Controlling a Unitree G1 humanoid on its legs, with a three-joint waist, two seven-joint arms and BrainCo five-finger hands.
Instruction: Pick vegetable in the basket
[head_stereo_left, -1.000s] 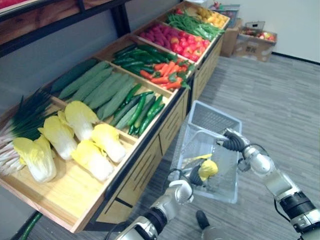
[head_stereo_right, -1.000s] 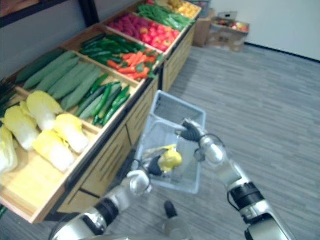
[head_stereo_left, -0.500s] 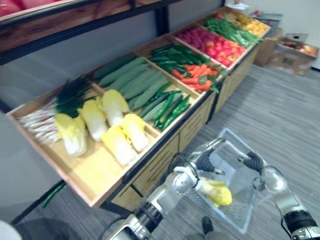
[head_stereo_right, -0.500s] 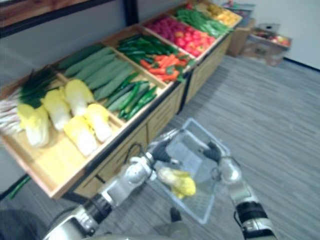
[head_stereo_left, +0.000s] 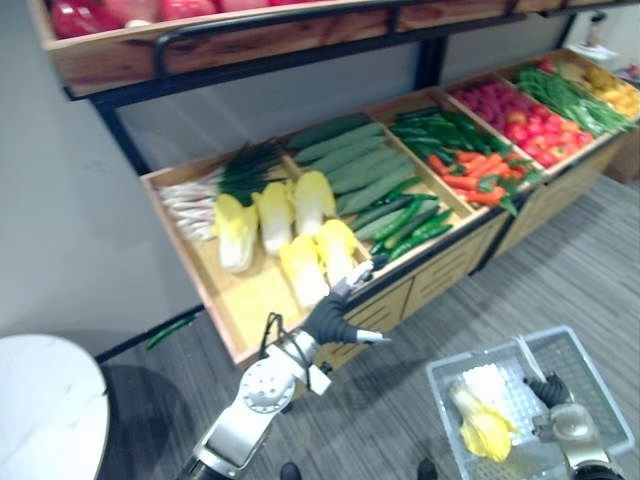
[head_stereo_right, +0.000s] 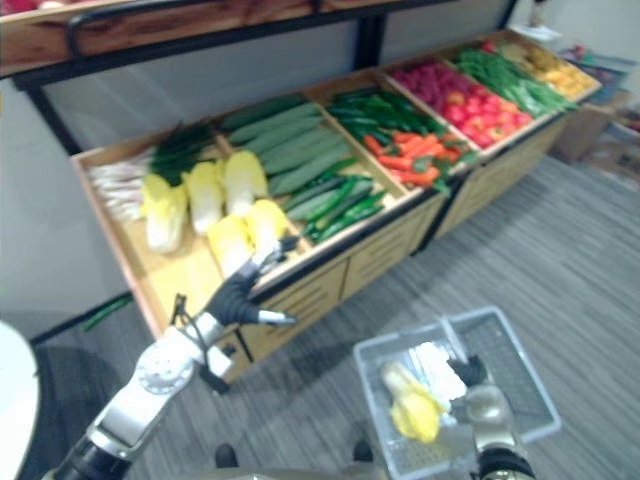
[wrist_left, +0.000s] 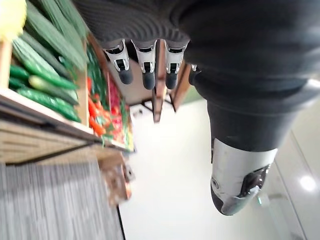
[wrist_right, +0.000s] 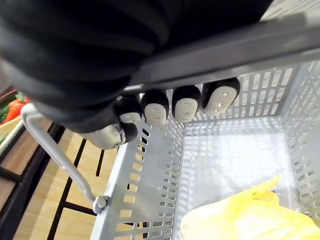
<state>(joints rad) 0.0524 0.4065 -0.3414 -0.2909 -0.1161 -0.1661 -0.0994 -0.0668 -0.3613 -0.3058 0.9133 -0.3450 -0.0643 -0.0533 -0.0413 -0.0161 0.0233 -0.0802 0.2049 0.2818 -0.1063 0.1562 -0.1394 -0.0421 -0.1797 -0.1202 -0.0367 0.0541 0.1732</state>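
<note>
A yellow napa cabbage (head_stereo_left: 482, 425) lies in the pale grey plastic basket (head_stereo_left: 500, 347) low at the right, above the floor. In the right wrist view my right hand (wrist_right: 170, 107) is curled round the basket's handle (wrist_right: 235, 45), with the cabbage (wrist_right: 240, 222) below it. My left hand (head_stereo_left: 335, 315) is open and holds nothing. It hovers at the front edge of the wooden shelf, just in front of several more napa cabbages (head_stereo_left: 285, 225). Its straight fingers (wrist_left: 145, 70) point along the shelf's vegetable bins.
The sloped shelf (head_stereo_left: 240, 305) also holds spring onions (head_stereo_left: 215, 185), long green gourds (head_stereo_left: 350, 160), cucumbers (head_stereo_left: 405, 215), carrots (head_stereo_left: 475, 180) and red vegetables (head_stereo_left: 515, 110). One stray cucumber (head_stereo_left: 170, 330) lies on the floor under it. A white round table (head_stereo_left: 40, 405) stands at the lower left.
The camera has swung. My left hand has moved away from the cabbage, which still lies in the basket, and has risen to the shelf front. My right hand still holds the handle.
</note>
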